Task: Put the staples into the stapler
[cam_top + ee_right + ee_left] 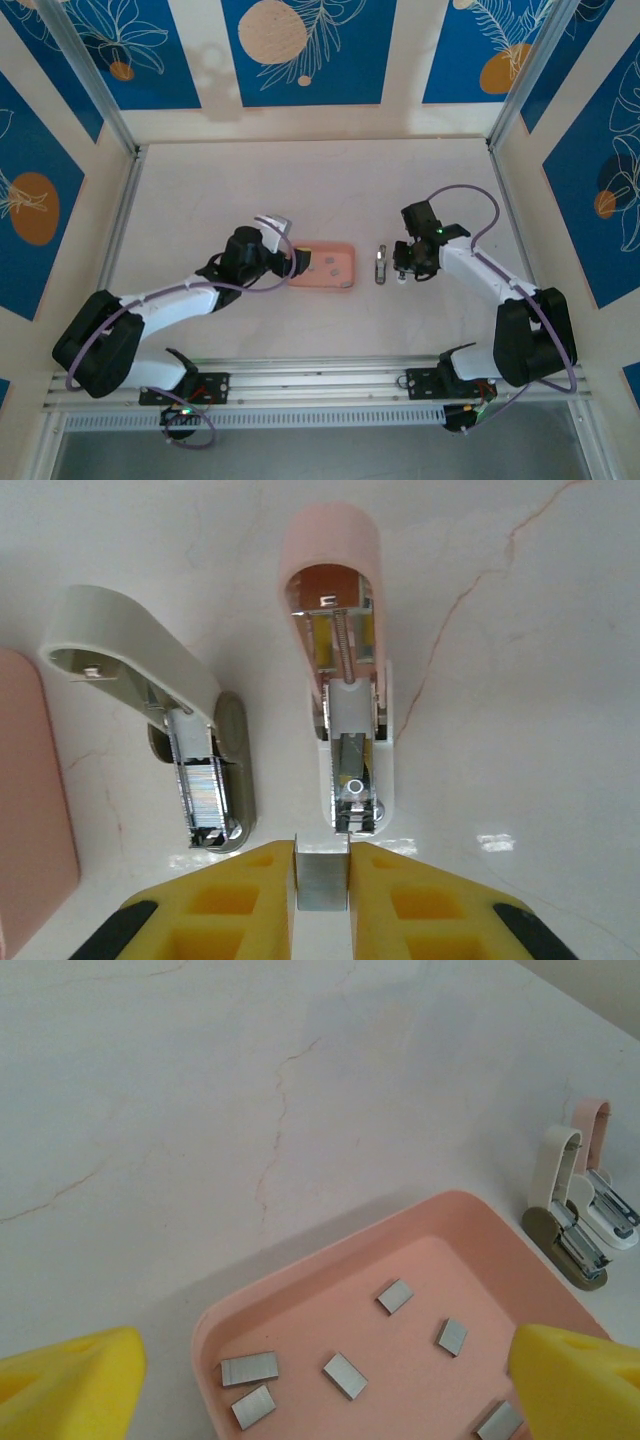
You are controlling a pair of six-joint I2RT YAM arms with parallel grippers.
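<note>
A pale, faintly veined tabletop (250, 190) sits between cream walls with blue panels (305, 50) of white leaves and orange circles, framed by aluminium posts (87, 75).

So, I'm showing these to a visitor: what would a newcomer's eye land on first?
Probably the right gripper pinching a grey staple strip, lined up with the open pink stapler, a white stapler beside it. Next, the pink tray below the open left gripper, dotted with loose strips.

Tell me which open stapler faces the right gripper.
The pink-lidded stapler, directly ahead of the right gripper and its grey staple strip; the cream-lidded stapler sits nearer the pink tray.
</note>
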